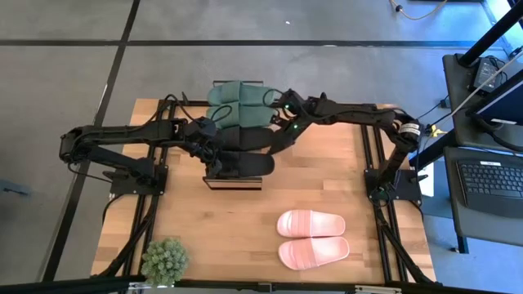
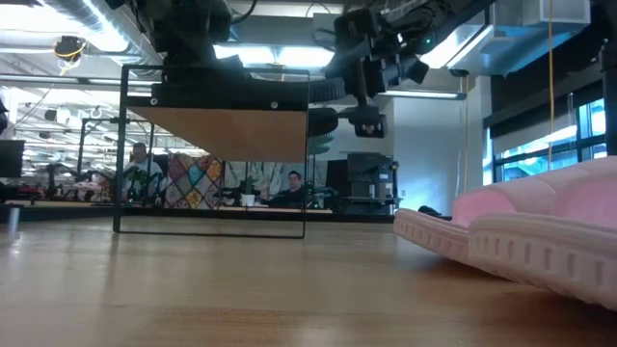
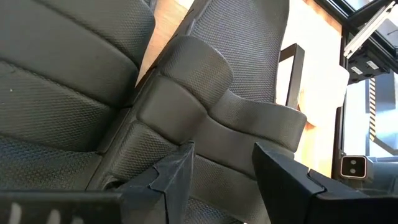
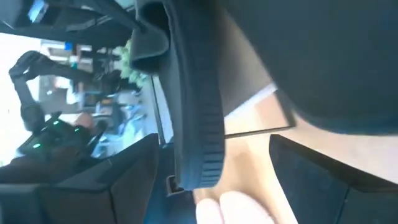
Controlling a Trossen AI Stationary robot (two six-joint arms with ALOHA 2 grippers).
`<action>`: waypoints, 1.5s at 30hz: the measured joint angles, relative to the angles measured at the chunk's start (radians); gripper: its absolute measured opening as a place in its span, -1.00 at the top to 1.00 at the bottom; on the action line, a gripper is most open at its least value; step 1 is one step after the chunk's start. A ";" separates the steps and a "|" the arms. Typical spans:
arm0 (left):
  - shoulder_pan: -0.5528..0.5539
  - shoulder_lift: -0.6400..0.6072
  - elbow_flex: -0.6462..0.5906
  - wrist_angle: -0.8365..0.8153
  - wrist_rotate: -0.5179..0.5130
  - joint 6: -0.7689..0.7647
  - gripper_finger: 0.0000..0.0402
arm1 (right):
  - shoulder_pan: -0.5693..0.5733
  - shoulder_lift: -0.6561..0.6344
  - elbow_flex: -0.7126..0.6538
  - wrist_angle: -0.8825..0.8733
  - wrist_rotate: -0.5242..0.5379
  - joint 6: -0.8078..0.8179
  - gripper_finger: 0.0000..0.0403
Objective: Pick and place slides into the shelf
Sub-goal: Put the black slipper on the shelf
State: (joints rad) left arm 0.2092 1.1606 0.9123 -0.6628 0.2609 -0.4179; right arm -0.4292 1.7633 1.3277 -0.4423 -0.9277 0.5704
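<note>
The shelf (image 1: 233,181) stands mid-table with its plank top (image 2: 222,130) carrying two green slides (image 1: 237,94) at the far end and two black slides (image 1: 245,163) nearer. My left gripper (image 1: 214,147) is at the shelf's left side, open, its fingers (image 3: 177,180) standing over a dark slide's strap (image 3: 224,124). My right gripper (image 1: 276,140) is at the shelf's right side, open, with a black slide's sole edge (image 4: 199,112) in the gap between its fingers. Two pink slides (image 1: 310,237) lie soles down on the table, near right. My left gripper slants down over the dark slide's strap (image 3: 221,158), one finger on each side of a ridge of it; I cannot tell whether the fingers touch it. The slide lies on the shelf beside its mate.
A small potted plant (image 1: 165,260) stands at the table's near left corner. Bare tabletop (image 1: 212,229) lies between the shelf and the near edge. In the low view a pink slide (image 2: 540,231) fills the right foreground. People sit far off in the room behind.
</note>
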 joint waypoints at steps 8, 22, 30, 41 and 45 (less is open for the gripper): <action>0.000 0.000 0.000 0.001 0.021 -0.024 0.18 | -0.020 -0.120 0.000 0.004 0.139 -0.089 -0.52; 0.003 -0.017 -0.011 0.048 0.119 -0.090 0.18 | 0.166 -0.189 0.061 0.051 0.541 -0.613 -0.52; 0.034 -0.038 -0.013 0.045 0.181 -0.134 0.18 | 0.202 -0.154 0.042 0.051 0.543 -0.728 -0.52; 0.037 -0.040 -0.012 0.047 0.187 -0.131 0.18 | 0.219 -0.069 0.042 0.079 0.663 -0.786 -0.52; 0.037 -0.041 -0.011 0.049 0.187 -0.131 0.18 | 0.236 -0.054 0.042 0.086 0.722 -0.787 -0.52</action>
State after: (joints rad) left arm 0.2466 1.1198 0.9012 -0.6140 0.4480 -0.5491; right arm -0.1928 1.7096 1.3697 -0.3559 -0.2060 -0.2166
